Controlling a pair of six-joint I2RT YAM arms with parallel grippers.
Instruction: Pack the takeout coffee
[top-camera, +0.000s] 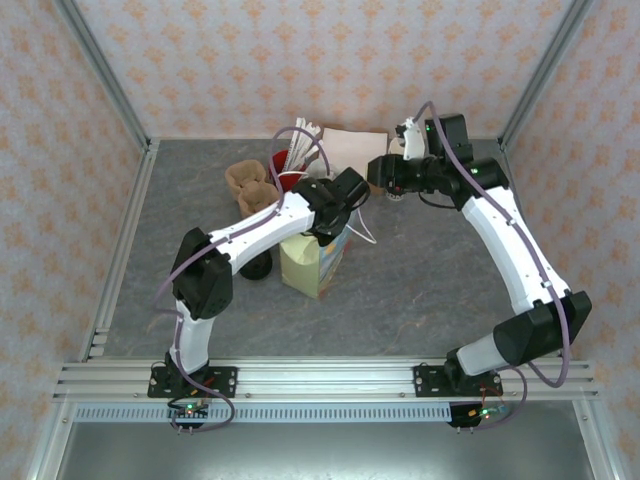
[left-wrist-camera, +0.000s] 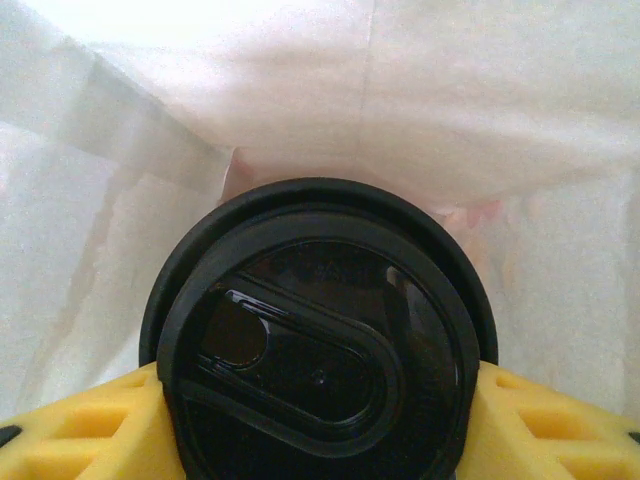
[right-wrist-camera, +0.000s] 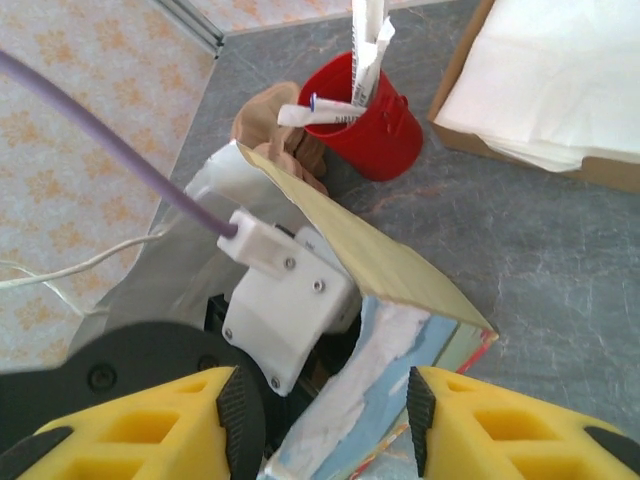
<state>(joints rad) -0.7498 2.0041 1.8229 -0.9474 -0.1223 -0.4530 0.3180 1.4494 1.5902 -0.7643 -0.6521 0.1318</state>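
Observation:
The takeout coffee (left-wrist-camera: 320, 330) shows its round black lid from above, down inside the paper bag (left-wrist-camera: 300, 90); the cup below the lid is hidden. My left gripper (left-wrist-camera: 320, 435) is shut on it, a yellow finger (left-wrist-camera: 90, 435) pressed on each side. From above, the left arm reaches down into the pale yellow bag (top-camera: 303, 268) mid-table, and the bag's mouth hides the gripper's fingertips. My right gripper (right-wrist-camera: 325, 420) hovers behind and to the right of the bag, open. The torn blue-and-white edge is beyond its pads (right-wrist-camera: 232, 410), with nothing between them. The right gripper (top-camera: 377, 180) is just right of the bag.
A red cup (right-wrist-camera: 375, 130) holding paper sticks stands behind the bag, beside a cardboard box of white napkins (right-wrist-camera: 540, 80). Brown cup carriers (top-camera: 250, 185) lie at the back left. A loose black lid (top-camera: 257, 268) lies left of the bag. Patterned walls close in the table.

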